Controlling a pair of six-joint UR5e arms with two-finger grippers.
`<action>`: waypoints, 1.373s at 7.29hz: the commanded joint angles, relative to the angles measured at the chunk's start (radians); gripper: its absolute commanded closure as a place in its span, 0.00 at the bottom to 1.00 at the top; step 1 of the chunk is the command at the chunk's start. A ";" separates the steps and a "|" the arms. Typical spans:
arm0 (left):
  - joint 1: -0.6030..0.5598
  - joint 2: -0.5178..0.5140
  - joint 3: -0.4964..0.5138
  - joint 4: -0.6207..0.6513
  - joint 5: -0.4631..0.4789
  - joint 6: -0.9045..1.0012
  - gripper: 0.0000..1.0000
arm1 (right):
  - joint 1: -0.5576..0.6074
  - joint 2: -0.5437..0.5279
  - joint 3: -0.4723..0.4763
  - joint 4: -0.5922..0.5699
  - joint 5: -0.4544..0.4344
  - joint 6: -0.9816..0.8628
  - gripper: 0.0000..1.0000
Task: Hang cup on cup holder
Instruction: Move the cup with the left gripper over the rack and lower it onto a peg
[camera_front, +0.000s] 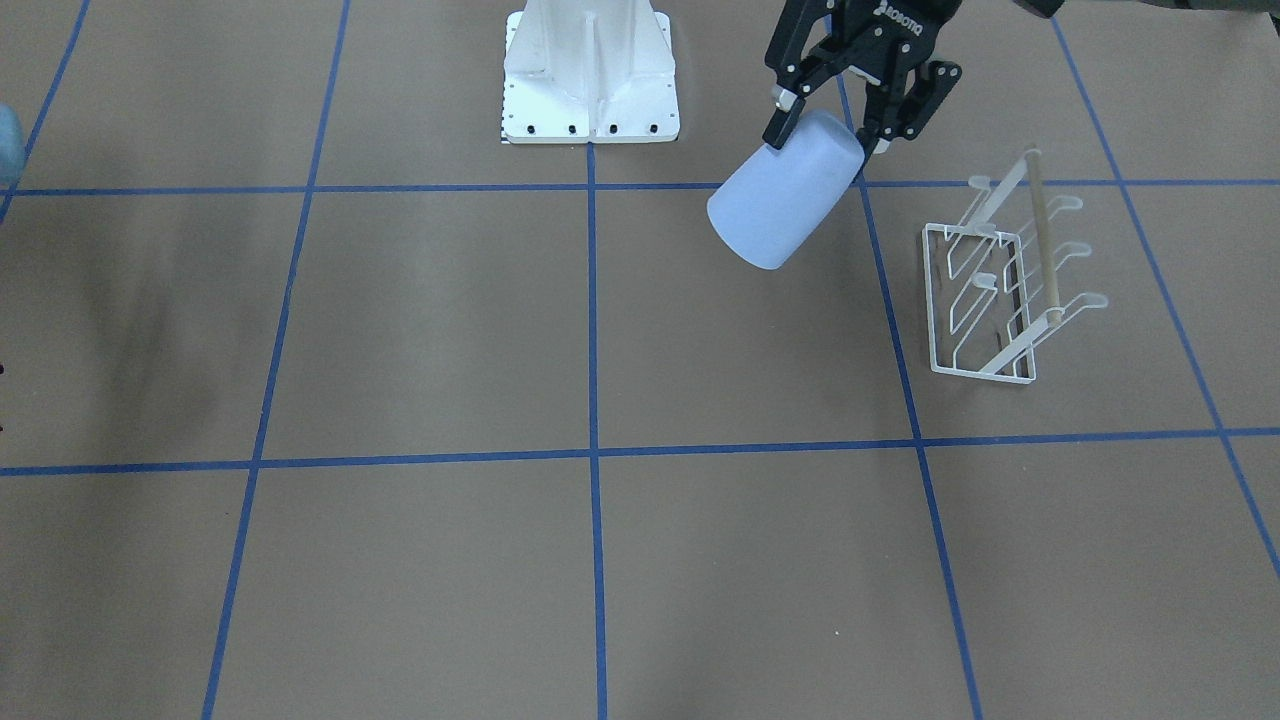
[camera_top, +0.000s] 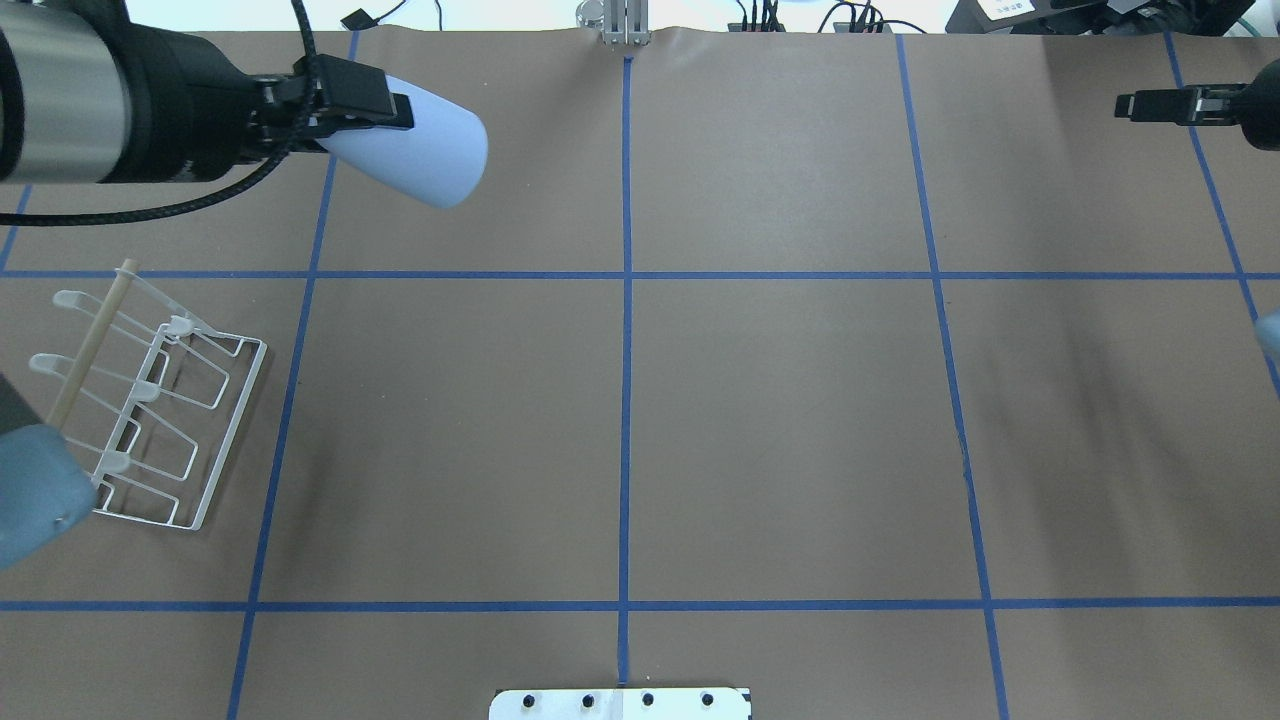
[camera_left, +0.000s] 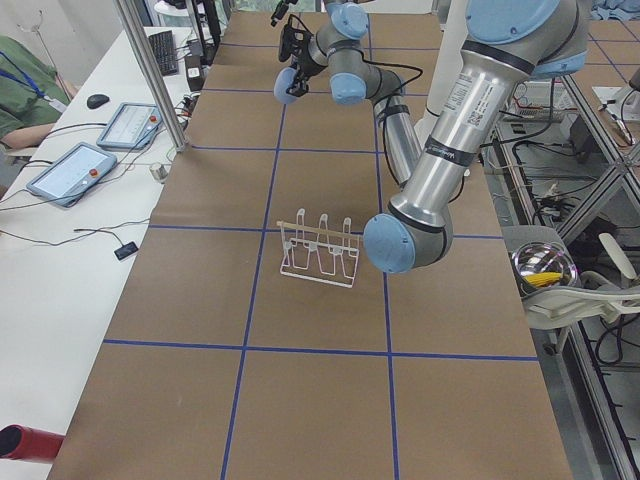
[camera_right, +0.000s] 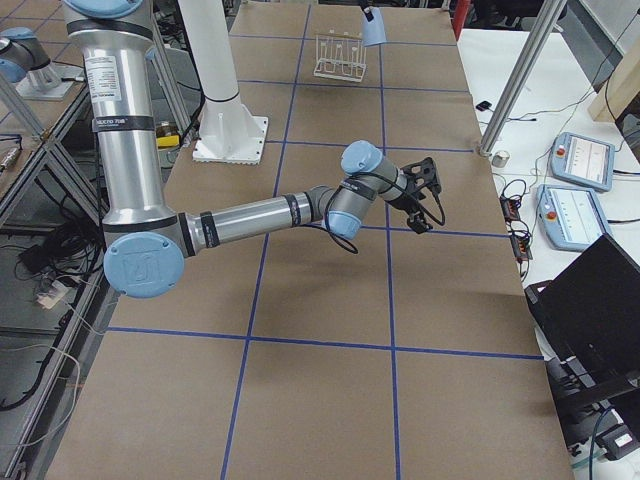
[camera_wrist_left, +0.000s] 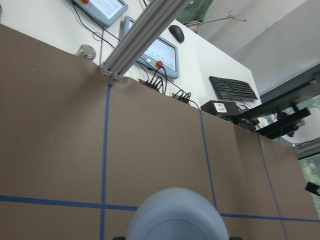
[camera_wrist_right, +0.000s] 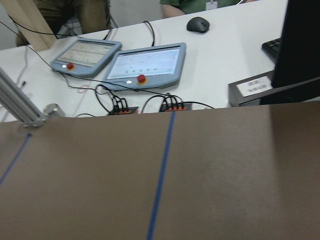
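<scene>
Black and lettered ROBOTIQ, the left claw (camera_front: 828, 137) clamps one end of the pale cup (camera_front: 785, 205), tilted in mid-air with the arm outstretched. The cup holder (camera_front: 1000, 290) stands lower, leftward, apart on the table (camera_front: 450, 330).

Four fixed views around one table (camera_top: 780, 400); two wrist cameras

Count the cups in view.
1: the cup is held tilted in the left gripper, above the table, apart from the cup holder. None looks hidden.
</scene>
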 joint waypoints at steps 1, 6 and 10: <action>-0.053 0.008 -0.055 0.240 0.001 0.229 1.00 | 0.042 -0.020 -0.007 -0.265 -0.004 -0.269 0.00; -0.060 0.219 -0.103 0.477 -0.007 0.600 1.00 | 0.151 0.027 -0.005 -0.793 0.301 -0.575 0.00; -0.057 0.206 -0.013 0.526 -0.097 0.647 1.00 | 0.154 0.026 -0.016 -0.825 0.315 -0.586 0.00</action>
